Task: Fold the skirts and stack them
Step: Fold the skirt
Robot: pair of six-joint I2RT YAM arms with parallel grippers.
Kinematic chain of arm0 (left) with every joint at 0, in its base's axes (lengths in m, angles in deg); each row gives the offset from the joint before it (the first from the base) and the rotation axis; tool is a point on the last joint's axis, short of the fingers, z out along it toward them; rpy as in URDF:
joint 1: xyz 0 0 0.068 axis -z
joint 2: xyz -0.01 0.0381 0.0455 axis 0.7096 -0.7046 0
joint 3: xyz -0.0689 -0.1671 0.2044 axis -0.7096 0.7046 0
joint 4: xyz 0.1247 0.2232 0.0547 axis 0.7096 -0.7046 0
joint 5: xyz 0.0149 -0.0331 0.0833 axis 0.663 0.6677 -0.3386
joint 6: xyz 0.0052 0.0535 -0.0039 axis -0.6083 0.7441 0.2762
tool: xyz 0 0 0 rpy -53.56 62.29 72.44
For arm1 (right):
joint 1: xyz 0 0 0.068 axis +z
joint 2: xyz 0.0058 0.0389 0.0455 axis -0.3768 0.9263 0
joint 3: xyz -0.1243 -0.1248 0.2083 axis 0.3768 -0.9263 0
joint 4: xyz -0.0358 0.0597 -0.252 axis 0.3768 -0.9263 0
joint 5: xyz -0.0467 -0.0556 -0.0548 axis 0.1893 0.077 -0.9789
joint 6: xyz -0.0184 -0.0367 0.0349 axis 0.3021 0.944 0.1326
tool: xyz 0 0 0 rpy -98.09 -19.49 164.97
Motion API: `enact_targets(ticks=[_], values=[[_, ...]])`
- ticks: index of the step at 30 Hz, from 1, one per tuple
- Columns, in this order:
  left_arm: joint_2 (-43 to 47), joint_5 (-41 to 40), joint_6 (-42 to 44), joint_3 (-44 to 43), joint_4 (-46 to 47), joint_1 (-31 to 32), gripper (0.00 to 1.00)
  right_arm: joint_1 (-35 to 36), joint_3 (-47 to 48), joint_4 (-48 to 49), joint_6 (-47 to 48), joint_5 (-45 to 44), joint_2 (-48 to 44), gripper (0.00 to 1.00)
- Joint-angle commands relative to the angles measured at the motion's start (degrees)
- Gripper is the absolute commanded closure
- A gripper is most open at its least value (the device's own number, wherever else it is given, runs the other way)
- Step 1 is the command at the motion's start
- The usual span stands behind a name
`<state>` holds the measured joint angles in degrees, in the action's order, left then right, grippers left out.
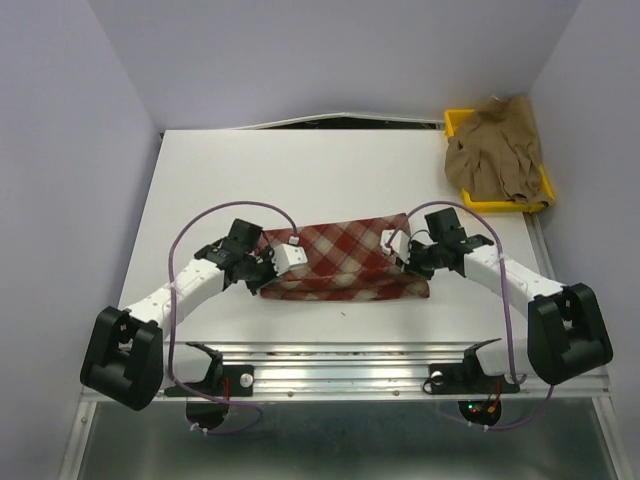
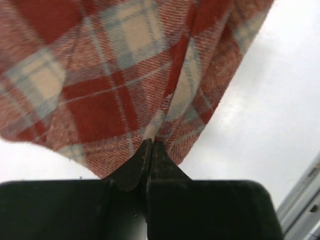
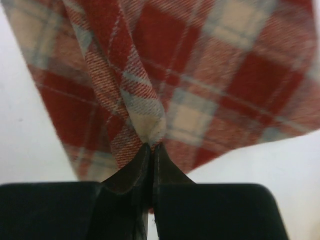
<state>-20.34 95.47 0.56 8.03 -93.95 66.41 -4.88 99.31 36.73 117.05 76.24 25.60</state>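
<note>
Wrist cameras are showing the left end effector (image 2: 151,145) and right end effector (image 3: 151,147) each clenching a pinch of the plaid skirt (image 1: 340,262). Only the top view is showing it stretching between both arms over the surface (image 1: 300,170). Farther back, the tan skirt (image 1: 495,145) is lying crumpled in the yellow tray (image 1: 458,122).

Colours and patterns
We see plaid skirt (image 1: 340,258) red-and-cream checked with thin grey-blue lines; second skirt (image 1: 497,150) plain tan-brown; tray (image 1: 456,122) yellow; table (image 1: 300,170) plain white.
</note>
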Motion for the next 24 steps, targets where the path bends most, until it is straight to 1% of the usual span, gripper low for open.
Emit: enact_targets(ticks=[1, 2, 4, 5, 6, 8, 11, 15, 18, 19, 20, 24], values=[[2.96, -5.31, -2.28, 4.0, 3.87, 3.83, 0.79, 1.37, -4.77, 2.45, 2.88, -2.81, -5.69, 0.86], [2.6, -6.01, -2.55, 4.01, 3.52, 4.27, 0.63, 1.38, -4.69, 2.01, 2.09, -2.64, -6.23, 0.66], [2.78, -6.02, -3.34, 2.88, 2.64, 4.36, 0.53, 1.38, -3.3, 0.61, -0.18, -2.11, -7.2, 0.52], [3.21, -5.5, -3.52, 2.26, 1.94, 4.36, 0.52, 1.38, -0.85, -1.23, -1.07, -1.76, -7.9, 0.47], [4.7, -4.97, -3.61, 1.64, 0.72, 4.36, 0.48, 1.38, 0.48, -2.03, -1.69, -1.06, -8.34, 0.46], [7.07, -3.74, -4.65, -0.2, -0.61, 4.36, 0.48, 1.38, 4.25, -4.83, -3.18, 0.69, -9.92, 0.46], [7.96, -2.6, -5.54, -2.14, -2.02, 4.36, 0.48, 1.38, 7.16, -8.53, -4.24, 2.19, -10.72, 0.47], [5.25, -2.16, -6.42, -3.28, -3.6, 4.45, 0.47, 1.38, 9.98, -11.34, -8.63, -0.43, -7.65, 0.46], [3.57, -1.98, -6.16, -3.64, -3.69, 4.89, 0.47, 1.38, 12.79, -20.81, -6.54, 0.52, -3.43, 0.45], [3.31, -2.15, -5.9, -3.64, -3.78, 4.89, 0.47, 1.38, 12.54, -20.84, -6.53, 0.87, -3.68, 0.44], [3.13, -2.24, -5.72, -3.55, -3.86, 4.89, 0.47, 1.38, 11.84, -22.5, -4.61, 0.96, -4.38, 0.44], [2.51, -1.81, -5.19, -3.02, -5.44, 4.89, 0.43, 1.38, 6.83, -22.6, 0.05, -0.7, -9.57, 0.36]])
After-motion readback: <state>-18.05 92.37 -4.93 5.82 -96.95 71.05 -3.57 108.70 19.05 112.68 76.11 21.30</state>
